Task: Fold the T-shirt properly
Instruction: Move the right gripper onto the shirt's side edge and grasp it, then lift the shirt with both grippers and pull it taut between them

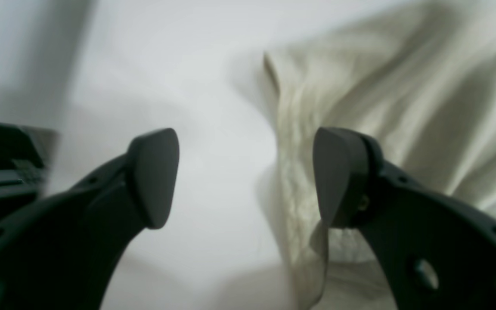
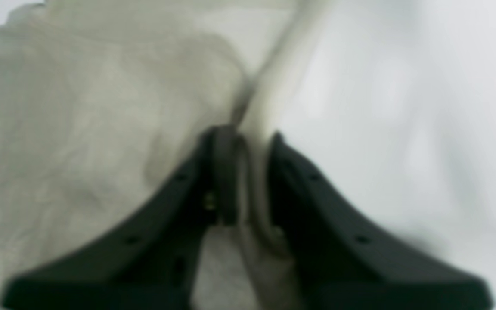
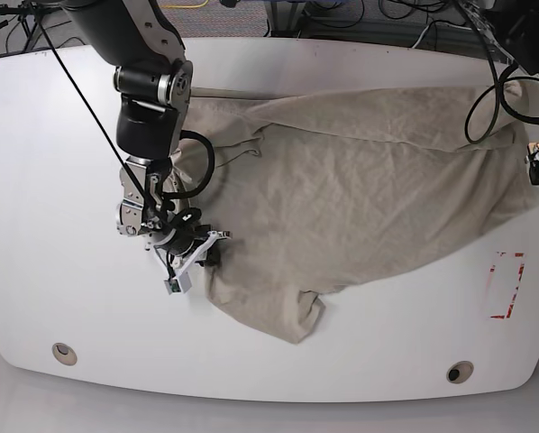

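Right hand (image 2: 241, 172) at the view's left is pinched shut on the T-shirt (image 3: 369, 189) edge. T-shirt lies spread and wrinkled across the white surface (image 3: 53, 298). My left hand (image 1: 246, 176) at the far right gapes wide beside its edge, gripping nothing.

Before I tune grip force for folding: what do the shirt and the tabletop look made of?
T-shirt: soft woven or knit cloth, likely cotton; matte beige, creased and draping in folds. Table: hard, smooth white board, probably laminate or painted; faint sheen, no grain visible.
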